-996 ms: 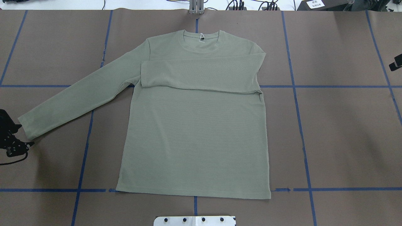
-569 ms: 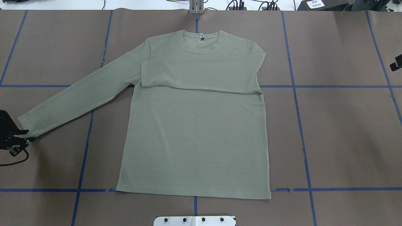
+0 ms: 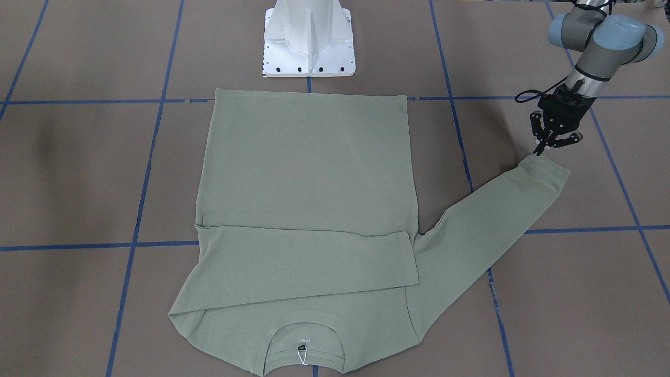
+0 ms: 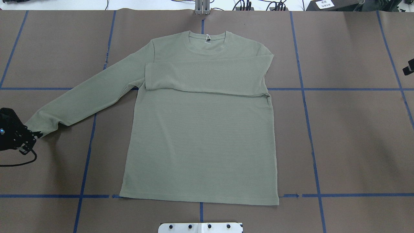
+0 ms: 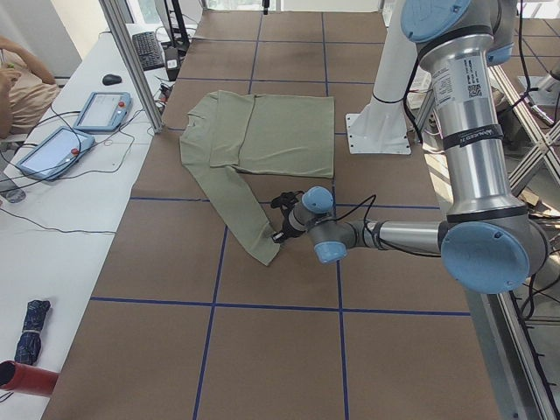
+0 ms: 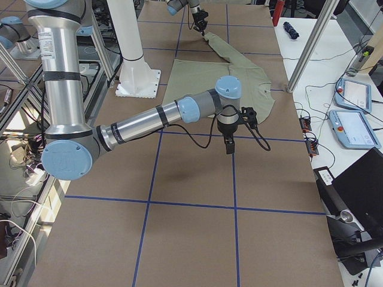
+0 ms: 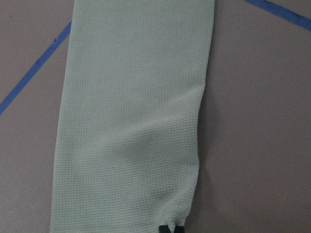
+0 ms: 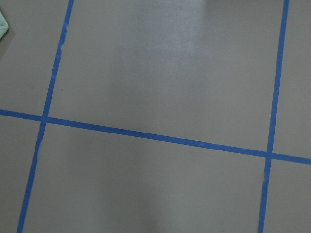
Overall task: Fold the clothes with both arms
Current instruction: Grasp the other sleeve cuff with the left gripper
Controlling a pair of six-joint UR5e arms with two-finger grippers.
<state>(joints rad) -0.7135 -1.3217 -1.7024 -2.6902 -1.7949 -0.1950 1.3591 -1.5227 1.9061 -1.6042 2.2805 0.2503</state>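
Left claw [image 4: 35, 135]: pinched shut on one cuff corner. Brown papered surface with blue tape grid [image 4: 349, 145]. Sage-green long-sleeved knit shirt [image 4: 200, 139] lies flat at its centre, one sleeve across the chest. Outstretched sleeve [image 4: 84, 94]: lift low, lay it parallel, don't drag the body. Right claw [image 4: 409, 66], right edge: empty, open or shut unreadable.

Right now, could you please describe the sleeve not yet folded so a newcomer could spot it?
Find the sage-green shirt flat on the brown table. From its shoulder one sleeve runs diagonally outward to the left gripper; the other sleeve lies folded across the chest.
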